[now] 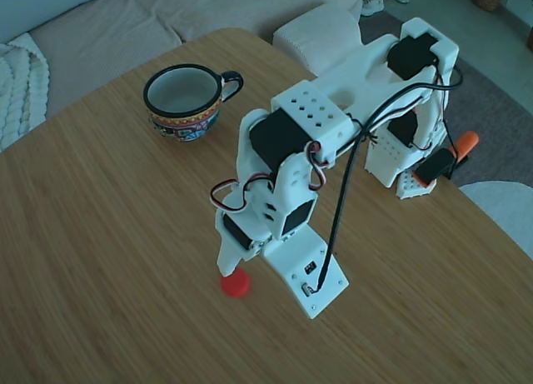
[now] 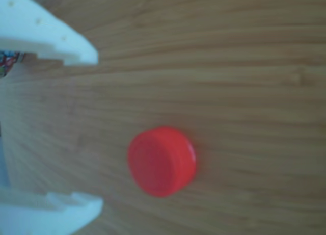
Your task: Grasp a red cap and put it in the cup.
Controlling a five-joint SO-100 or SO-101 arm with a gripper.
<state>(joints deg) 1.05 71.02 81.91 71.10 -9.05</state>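
The red cap (image 1: 236,282) lies flat on the wooden table near its front. My white gripper (image 1: 232,267) points down right over it, one fingertip just above the cap's left edge. In the other view the gripper (image 2: 97,132) is open, with one white finger (image 2: 61,36) at the top left and the other at the bottom left. There the red cap (image 2: 162,161) lies on the wood just beyond the fingertips, not between them and untouched. The cup (image 1: 187,122), black-rimmed with a patterned band, stands upright and empty at the table's far left.
The arm's base is fixed at the table's right edge by a clamp with orange handles (image 1: 460,145). A white cushioned block (image 1: 321,34) and a sofa (image 1: 100,26) lie beyond the far edge. Bare wood separates the cap from the cup.
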